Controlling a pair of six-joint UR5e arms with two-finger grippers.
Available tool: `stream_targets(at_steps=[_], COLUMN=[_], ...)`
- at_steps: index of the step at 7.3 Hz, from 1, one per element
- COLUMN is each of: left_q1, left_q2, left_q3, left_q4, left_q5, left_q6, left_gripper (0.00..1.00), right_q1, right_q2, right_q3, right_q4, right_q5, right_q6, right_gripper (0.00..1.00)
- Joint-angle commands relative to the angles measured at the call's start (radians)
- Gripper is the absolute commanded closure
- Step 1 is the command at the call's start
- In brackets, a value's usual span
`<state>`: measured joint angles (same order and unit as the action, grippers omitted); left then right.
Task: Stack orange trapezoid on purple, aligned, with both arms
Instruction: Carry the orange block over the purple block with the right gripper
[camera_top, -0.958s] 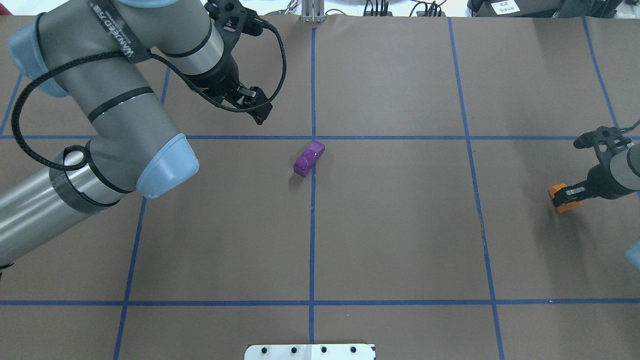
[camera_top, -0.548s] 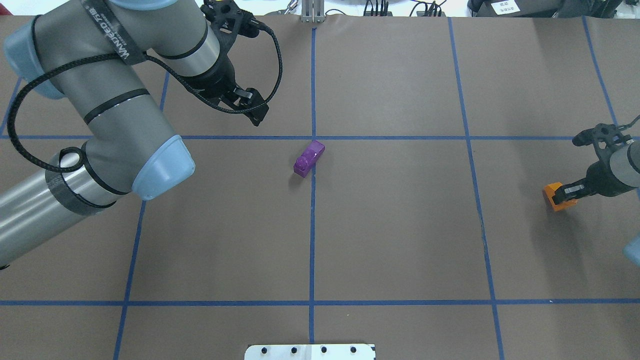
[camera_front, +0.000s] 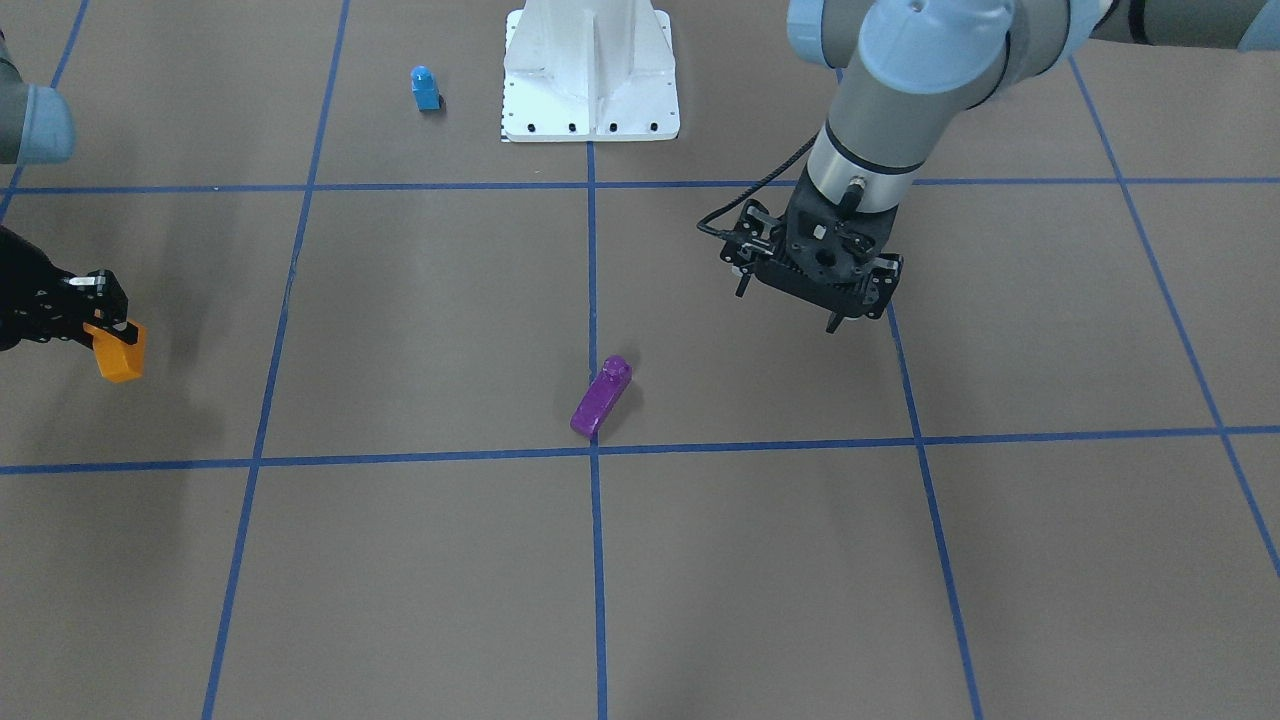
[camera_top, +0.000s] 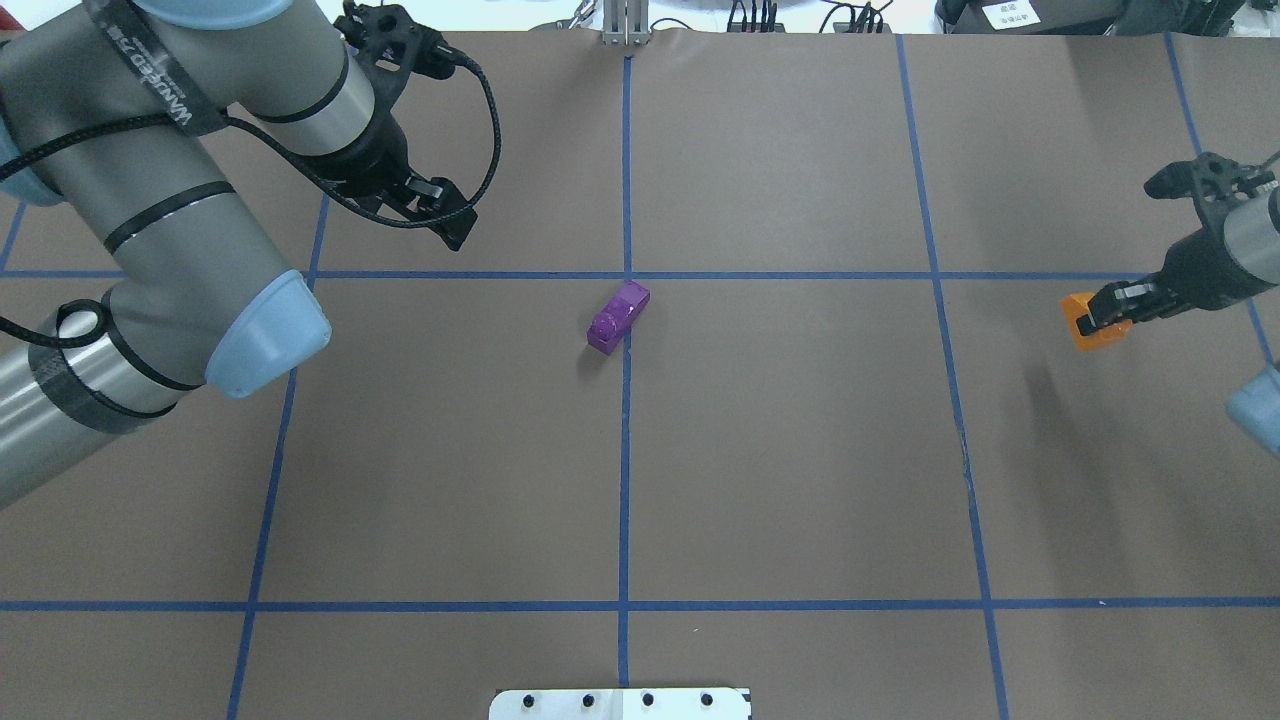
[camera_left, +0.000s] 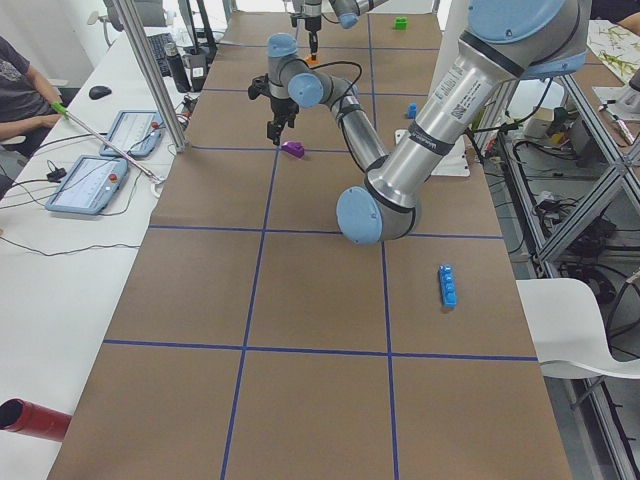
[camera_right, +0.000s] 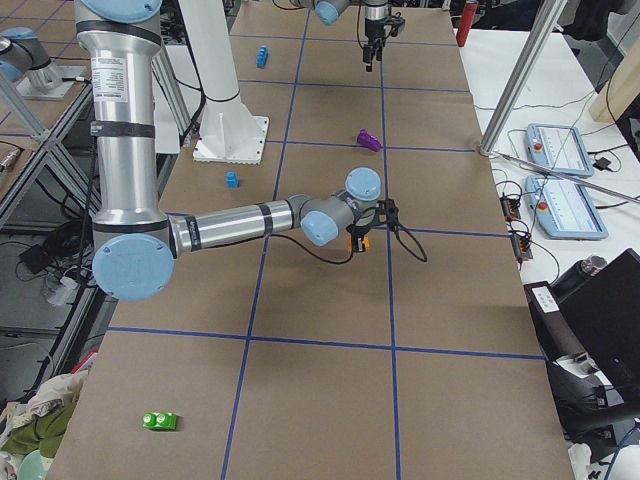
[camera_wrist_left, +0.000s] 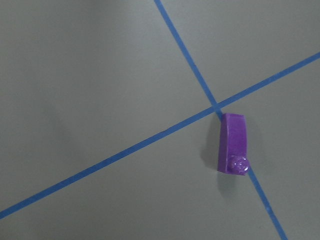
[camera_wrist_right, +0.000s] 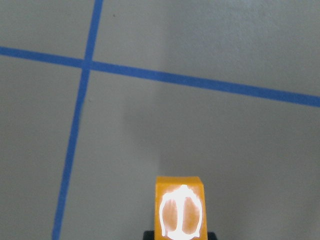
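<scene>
Your right gripper (camera_top: 1098, 312) clamps the orange trapezoid (camera_top: 1088, 338): light, rigid, glossy, probably slippery. Left gripper (camera_front: 786, 310) hangs apart; pinch the purple (camera_top: 617, 317) by its flat sides.

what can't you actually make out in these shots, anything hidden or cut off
- orange trapezoid: stud hidden; right claw covers it overhead, glare whitens it in the right wrist view.
- right arm: cut off by the overhead frame's edge.
- purple: too small in the exterior left view to tell its slope.
- left claw: fingers out of the left wrist view.

Brown table (camera_top: 800, 450) gridded with blue tape (camera_top: 624, 480); white chair (camera_left: 575, 320) alongside.
</scene>
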<state>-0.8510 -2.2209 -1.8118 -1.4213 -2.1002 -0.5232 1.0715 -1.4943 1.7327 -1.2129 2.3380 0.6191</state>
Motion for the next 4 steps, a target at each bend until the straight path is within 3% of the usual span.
stream_targets(at_steps=[1, 2, 4], left_q1=[-0.042, -0.059, -0.107], left_q2=[0.076, 0.101, 0.163], left_q3=[-0.029, -0.03, -0.032], left_q4=[0.001, 0.001, -0.002], left_q5=[-0.001, -0.006, -0.012], left_q6=[0.081, 0.107, 0.124], left_gripper=[0.0, 0.0, 0.0], right_q1=[0.001, -0.065, -0.215], right_q2=[0.251, 0.367, 0.561], right_q3=[0.051, 0.044, -0.022], right_q4=[-0.365, -0.449, -0.458], right_q5=[-0.008, -0.038, -0.159], right_q6=[0.028, 0.148, 0.548], right_gripper=[1.0, 1.0, 1.0])
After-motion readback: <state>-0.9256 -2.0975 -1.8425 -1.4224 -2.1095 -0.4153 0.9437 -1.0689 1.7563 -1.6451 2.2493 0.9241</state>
